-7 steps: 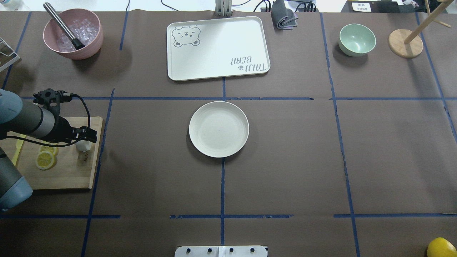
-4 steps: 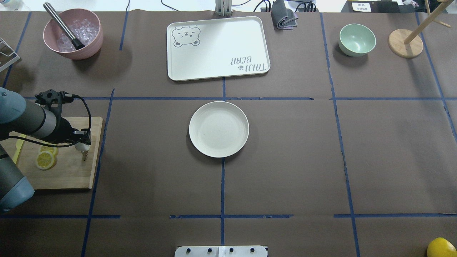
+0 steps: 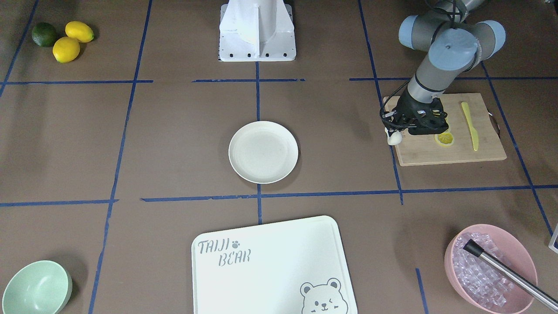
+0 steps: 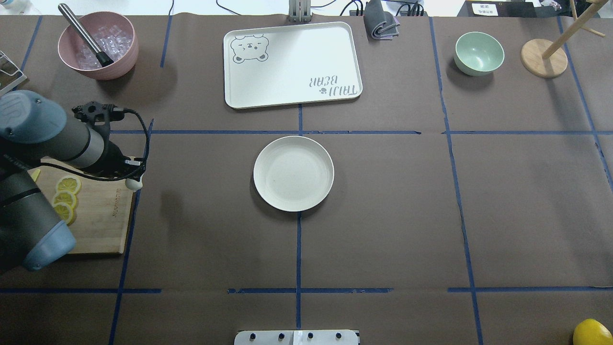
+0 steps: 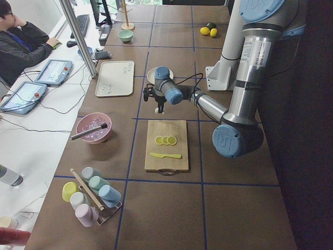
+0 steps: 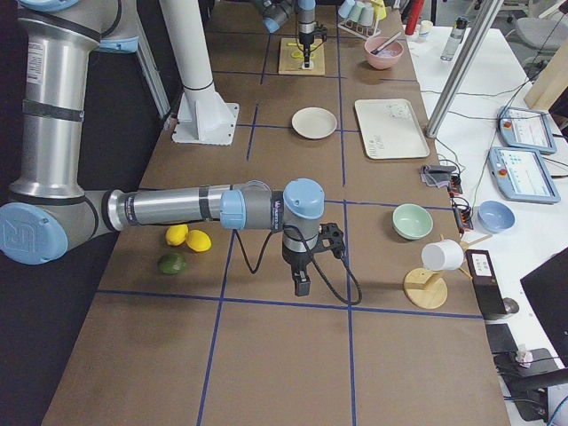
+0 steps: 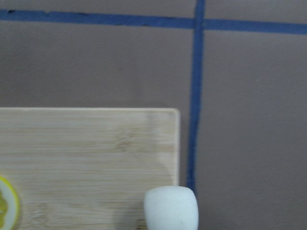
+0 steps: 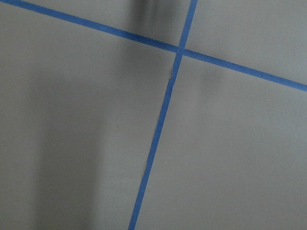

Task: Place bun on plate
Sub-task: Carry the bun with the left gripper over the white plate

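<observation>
The bun (image 4: 135,182), a small white lump, hangs in my left gripper (image 4: 132,178), which is shut on it above the cutting board's corner nearest the plate. It also shows as the bun (image 3: 394,138) in the front view and low in the left wrist view as the bun (image 7: 171,208). The round cream plate (image 4: 293,173) sits bare at the table's middle, well to the right of the bun, and appears again as the plate (image 3: 263,151). My right gripper (image 6: 302,286) hovers over bare table in the exterior right view only; I cannot tell its state.
A wooden cutting board (image 4: 103,215) carries lemon slices (image 4: 67,196) and a yellow knife (image 3: 470,125). A pink bowl of ice (image 4: 98,45), a bear-printed tray (image 4: 292,64) and a mint-green bowl (image 4: 479,52) line the far side. Whole lemons (image 3: 72,39) lie near the robot's base.
My left gripper has closed on the bun and shifted toward the board's far right corner, nearer the plate. The plate has not moved.
</observation>
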Robot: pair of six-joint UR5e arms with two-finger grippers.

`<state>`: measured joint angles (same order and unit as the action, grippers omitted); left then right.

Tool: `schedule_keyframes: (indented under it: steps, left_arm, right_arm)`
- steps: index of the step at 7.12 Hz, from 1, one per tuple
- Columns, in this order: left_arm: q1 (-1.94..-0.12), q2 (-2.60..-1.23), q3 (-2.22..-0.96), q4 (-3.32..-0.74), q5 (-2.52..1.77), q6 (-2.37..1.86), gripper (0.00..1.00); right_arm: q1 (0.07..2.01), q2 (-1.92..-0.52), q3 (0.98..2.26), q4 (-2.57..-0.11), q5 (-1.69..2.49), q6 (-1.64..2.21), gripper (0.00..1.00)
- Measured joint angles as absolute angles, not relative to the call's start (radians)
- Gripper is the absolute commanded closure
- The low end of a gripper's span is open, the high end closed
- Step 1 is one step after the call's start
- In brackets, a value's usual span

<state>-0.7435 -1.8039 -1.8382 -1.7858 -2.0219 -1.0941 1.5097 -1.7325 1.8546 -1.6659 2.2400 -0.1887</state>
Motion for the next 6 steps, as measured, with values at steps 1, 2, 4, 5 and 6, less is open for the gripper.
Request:
schedule_keyframes:
  steps: [1, 2, 4, 5, 6]
  left_arm:
    - [-0.723, -1.905, -1.841, -1.682, -2.021, -1.140, 0.92]
    - [-0.685, -2.022, -1.816, -1.604, -2.019, -1.215, 0.91]
    - [-0.615, -2.275, -1.648, -1.561, -1.971, -1.371, 0.91]
    - [-0.582, -2.390, -1.526, -1.577, -1.926, -1.428, 0.88]
    - [-0.559, -2.459, -1.429, -1.613, -1.899, -1.460, 0.86]
  right_arm:
    - [1.510, -1.732, 1.854, -1.666, 2.242, -0.189, 0.00]
    - [1.509, -1.731, 1.853, -1.666, 2.247, -0.188, 0.00]
    - [1.509, -1.730, 1.851, -1.666, 2.251, -0.188, 0.00]
    - [1.509, -1.729, 1.850, -1.666, 2.252, -0.189, 0.00]
    - [1.509, -1.729, 1.849, -1.666, 2.252, -0.189, 0.00]
